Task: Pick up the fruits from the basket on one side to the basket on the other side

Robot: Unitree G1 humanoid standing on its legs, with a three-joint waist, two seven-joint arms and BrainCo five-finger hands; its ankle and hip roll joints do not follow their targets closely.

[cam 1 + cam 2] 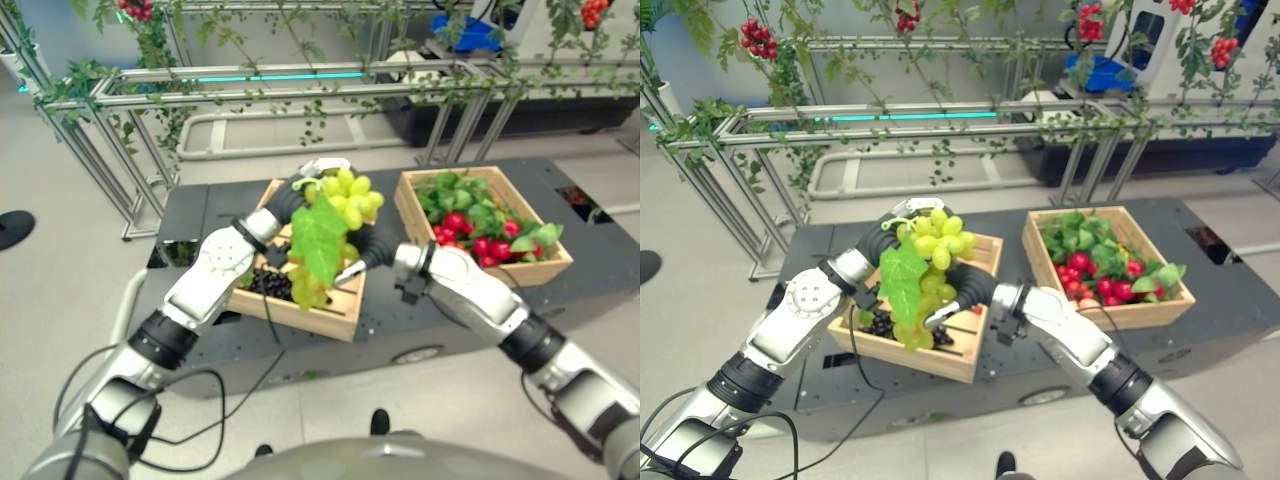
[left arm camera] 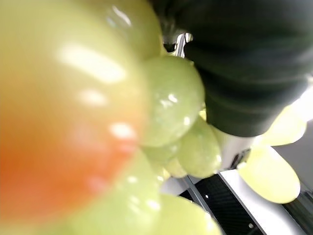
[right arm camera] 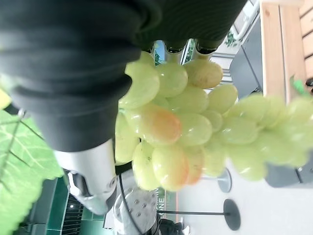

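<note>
A bunch of green grapes (image 1: 345, 195) with a big green leaf (image 1: 318, 240) hangs in the air above the left wooden basket (image 1: 320, 315). My left hand (image 1: 292, 195) grips the bunch at its top, fingers curled over it. My right hand (image 1: 378, 245) comes in from the right and is still open around the bunch's lower half; in the right wrist view the grapes (image 3: 176, 122) sit between its fingers (image 3: 181, 46) and thumb (image 3: 93, 166). Dark grapes (image 1: 268, 283) lie in the left basket. The right basket (image 1: 548, 268) holds red fruits (image 1: 490, 245) and green leaves.
Both baskets stand on a low dark table (image 1: 200, 215). Behind it runs a metal frame (image 1: 250, 80) hung with vines and red fruit clusters (image 1: 758, 35). Pale floor surrounds the table.
</note>
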